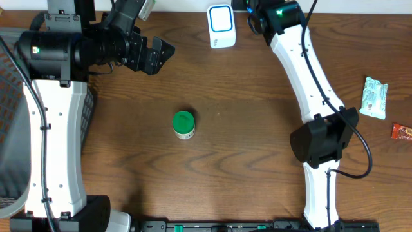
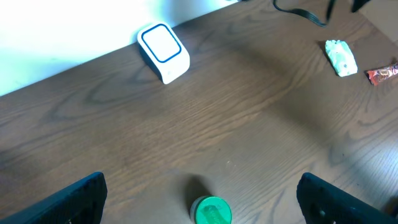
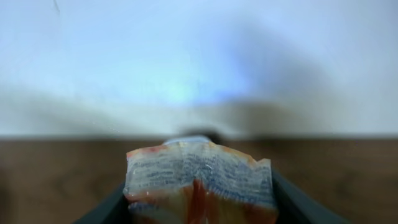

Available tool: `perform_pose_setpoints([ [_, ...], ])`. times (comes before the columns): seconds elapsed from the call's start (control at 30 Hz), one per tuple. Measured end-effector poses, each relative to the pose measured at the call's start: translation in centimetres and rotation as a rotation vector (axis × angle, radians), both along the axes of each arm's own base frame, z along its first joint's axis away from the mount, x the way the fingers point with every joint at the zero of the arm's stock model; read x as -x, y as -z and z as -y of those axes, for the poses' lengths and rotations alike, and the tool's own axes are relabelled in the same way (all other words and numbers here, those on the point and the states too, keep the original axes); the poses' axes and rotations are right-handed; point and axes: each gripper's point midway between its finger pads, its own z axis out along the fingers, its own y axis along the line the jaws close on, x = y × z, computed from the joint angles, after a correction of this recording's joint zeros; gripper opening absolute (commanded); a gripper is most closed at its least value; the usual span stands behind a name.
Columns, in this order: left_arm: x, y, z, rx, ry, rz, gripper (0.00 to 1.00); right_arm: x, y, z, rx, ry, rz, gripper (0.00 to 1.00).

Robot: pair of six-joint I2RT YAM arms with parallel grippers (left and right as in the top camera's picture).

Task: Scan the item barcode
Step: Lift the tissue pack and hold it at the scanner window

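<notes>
Orange-and-white crinkled packet (image 3: 199, 180) sits pinched between the fingers of my right claw (image 3: 199, 204), up at the back edge of the table (image 1: 244, 129), near the white scanner (image 1: 221, 24); pale wall fills the wrist view behind it. Left claw (image 1: 161, 58) hangs spread wide over the back left; green-capped jar (image 1: 183, 124) stands mid-table.

We see a dark wooden table (image 1: 244, 129) carrying a white blue-outlined scanner box (image 1: 221, 24), green-lidded round jar (image 1: 184, 124), pale green packet (image 1: 374, 97), red wrapper (image 1: 402, 131).

Both arms (image 1: 309, 71) wear white shells (image 1: 55, 142), black joints (image 1: 322, 138), black cables (image 1: 369, 154) and green lights (image 1: 279, 11).
</notes>
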Motion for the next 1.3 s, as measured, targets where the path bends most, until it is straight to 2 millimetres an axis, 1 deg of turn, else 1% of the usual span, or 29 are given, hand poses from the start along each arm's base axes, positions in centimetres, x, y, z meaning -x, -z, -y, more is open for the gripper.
perform_pose_setpoints([
  [0.07,0.0,0.0,0.0,0.000,0.000,0.000,0.98,-0.8,-0.4,-0.2,-0.008,0.004,0.046,0.45],
  [0.13,0.0,0.0,0.0,0.000,0.000,0.000,0.98,-1.6,-0.1,-0.4,-0.014,0.008,0.084,0.44],
  [0.23,0.0,0.0,0.0,0.000,0.000,0.000,0.98,-2.9,0.7,-0.8,-0.009,0.005,0.127,0.45],
  [0.3,0.0,0.0,0.0,0.000,0.000,0.000,0.98,-3.7,1.7,-1.2,0.001,-0.002,0.142,0.44],
  [0.4,0.0,0.0,0.0,0.000,0.000,0.000,0.98,-4.8,4.3,-1.9,0.022,-0.014,0.142,0.45],
  [0.57,0.0,0.0,0.0,0.000,0.000,0.000,0.98,-6.1,9.3,-3.8,0.054,-0.045,0.137,0.52],
  [0.67,0.0,0.0,0.0,0.000,0.000,0.000,0.98,-6.4,12.5,-5.3,0.077,-0.071,0.129,0.55],
  [0.8,0.0,0.0,0.0,0.000,0.000,0.000,0.98,-6.2,16.3,-6.5,0.119,-0.103,0.094,0.55],
  [0.87,0.0,0.0,0.0,0.000,0.000,0.000,0.98,-6.0,17.0,-6.7,0.132,-0.108,0.084,0.55],
  [1.1,0.0,0.0,0.0,0.000,0.000,0.000,0.98,-6.0,17.4,-6.3,0.189,-0.102,0.078,0.54],
  [1.2,0.0,0.0,0.0,0.000,0.000,0.000,0.98,-5.5,17.9,-5.7,0.238,-0.098,0.040,0.53],
  [1.3,0.0,0.0,0.0,0.000,0.000,0.000,0.98,-4.3,17.9,-4.5,0.317,-0.086,-0.034,0.53],
])
